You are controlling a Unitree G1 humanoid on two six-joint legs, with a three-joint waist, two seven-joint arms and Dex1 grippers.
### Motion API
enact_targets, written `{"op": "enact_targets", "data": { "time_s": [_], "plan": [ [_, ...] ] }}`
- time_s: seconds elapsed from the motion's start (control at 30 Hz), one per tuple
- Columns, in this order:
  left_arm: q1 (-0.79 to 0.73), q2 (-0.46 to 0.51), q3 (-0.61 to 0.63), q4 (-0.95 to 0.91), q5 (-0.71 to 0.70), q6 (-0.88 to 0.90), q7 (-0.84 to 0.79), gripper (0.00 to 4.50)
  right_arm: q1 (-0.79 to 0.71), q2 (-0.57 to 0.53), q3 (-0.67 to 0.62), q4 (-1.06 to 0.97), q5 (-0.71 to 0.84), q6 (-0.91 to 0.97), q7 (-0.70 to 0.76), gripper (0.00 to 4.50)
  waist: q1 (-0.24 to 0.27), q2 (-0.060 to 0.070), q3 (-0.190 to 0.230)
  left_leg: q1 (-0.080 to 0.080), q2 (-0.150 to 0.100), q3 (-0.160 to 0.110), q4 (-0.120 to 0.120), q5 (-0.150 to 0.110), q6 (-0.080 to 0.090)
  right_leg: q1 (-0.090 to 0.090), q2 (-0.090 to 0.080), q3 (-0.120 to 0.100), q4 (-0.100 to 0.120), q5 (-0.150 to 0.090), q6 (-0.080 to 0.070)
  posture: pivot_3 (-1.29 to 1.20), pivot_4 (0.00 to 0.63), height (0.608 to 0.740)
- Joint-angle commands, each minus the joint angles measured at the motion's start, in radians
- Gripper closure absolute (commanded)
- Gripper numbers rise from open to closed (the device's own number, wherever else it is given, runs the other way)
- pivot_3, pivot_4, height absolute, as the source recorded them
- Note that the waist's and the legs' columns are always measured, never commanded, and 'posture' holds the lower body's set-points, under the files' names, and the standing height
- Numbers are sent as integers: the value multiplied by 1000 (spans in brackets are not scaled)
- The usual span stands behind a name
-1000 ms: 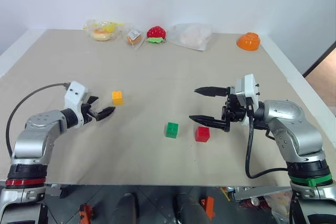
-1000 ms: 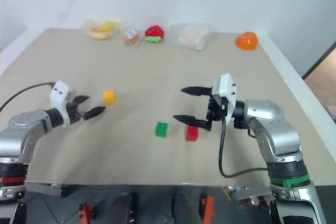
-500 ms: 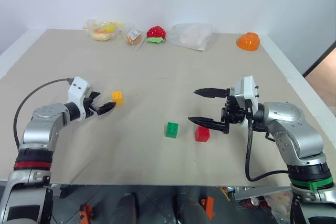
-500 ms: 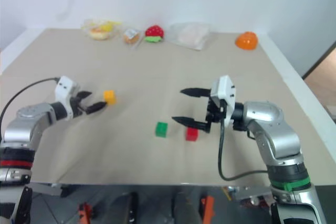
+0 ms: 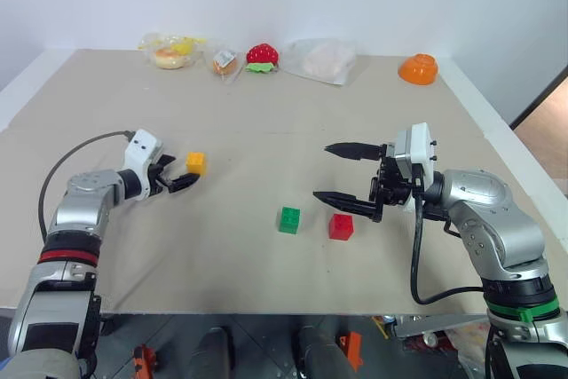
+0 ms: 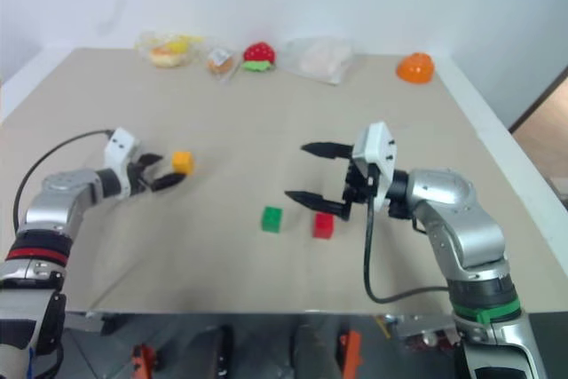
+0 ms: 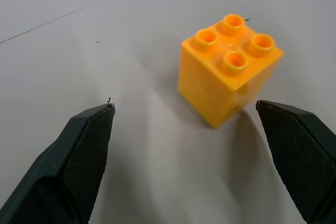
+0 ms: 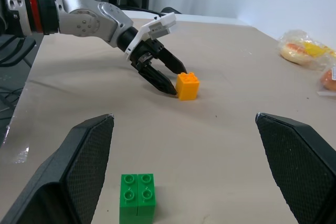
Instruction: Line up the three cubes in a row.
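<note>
The yellow-orange cube (image 5: 196,163) sits alone at left of centre on the table (image 5: 266,122), well apart from the green cube (image 5: 289,220) and red cube (image 5: 341,226), which lie near each other at lower centre. The left gripper (image 5: 182,182) has its fingers apart and just short of the yellow-orange cube, probably to carry it toward the pair; contact is hard to judge. The right gripper (image 5: 340,173) hangs spread wide above the red cube. Bare table lies between the cubes, and the clutter keeps to the far edge.
</note>
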Motion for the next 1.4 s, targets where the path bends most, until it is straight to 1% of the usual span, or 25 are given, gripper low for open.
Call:
{"op": "enact_targets", "data": {
  "time_s": [0.03, 0.17, 0.27, 0.53, 0.77, 0.87, 1.03, 1.27, 1.4],
  "plan": [
    [-44, 0, 7, 36, 8, -42, -22, 37, -23, -11, -26, -33, 18, -5, 5, 0, 0, 0, 0, 0, 0, 0, 0, 0, 0, 0, 0, 0, 0, 0, 0, 0, 150, 740],
    [-90, -15, 1, 117, 28, -79, -18, 37, -27, -10, -22, -28, 15, -8, 6, 0, 0, 0, 0, 0, 0, 0, 0, 0, 0, 0, 0, 0, 0, 0, 0, 0, 150, 740],
    [-108, -27, 2, 144, 35, -93, -20, 37, -28, -11, -24, -28, 17, -7, 6, 0, 0, 0, 0, 0, 0, 0, 0, 0, 0, 0, 0, 0, 0, 0, 0, 0, 150, 740],
    [-126, -62, -5, 169, 52, -113, -17, 37, -25, -10, -25, -27, 15, -10, 5, 0, 0, 0, 0, 0, 0, 0, 0, 0, 0, 0, 0, 0, 0, 0, 0, 0, 150, 740],
    [-133, -60, 4, 176, 52, -114, -29, 37, -23, -12, -27, -24, 13, -14, 5, 0, 0, 0, 0, 0, 0, 0, 0, 0, 0, 0, 1, 0, 0, 0, 0, 0, 150, 740],
    [-135, -60, 10, 181, 49, -113, -27, 799, -23, -12, -27, -19, 10, -17, 6, 0, 0, 0, 0, 0, 0, 0, 0, 0, 0, 0, 1, 0, 0, 0, 0, 0, 150, 740],
    [-133, -62, 8, 176, 53, -116, -27, 2585, -28, -10, -23, -12, 6, -21, 6, 0, 0, 0, 0, 0, 0, 0, 0, 0, 0, 0, 1, 0, 0, 0, 0, 0, 150, 740],
    [-133, -54, 3, 167, 59, -130, -47, 2618, -34, -11, -18, -5, 3, -24, 14, 0, 0, 0, 0, 0, 0, 0, 0, 0, 0, 0, 1, 0, 0, 0, 0, 0, 150, 740],
    [-145, -63, 18, 128, 22, -164, -106, 2618, -40, -10, -17, 0, -3, -27, 19, 0, 0, 0, 0, 0, 0, 0, 0, 0, 0, 0, 1, 0, 0, 0, 0, 0, 150, 740]
  ]
}}
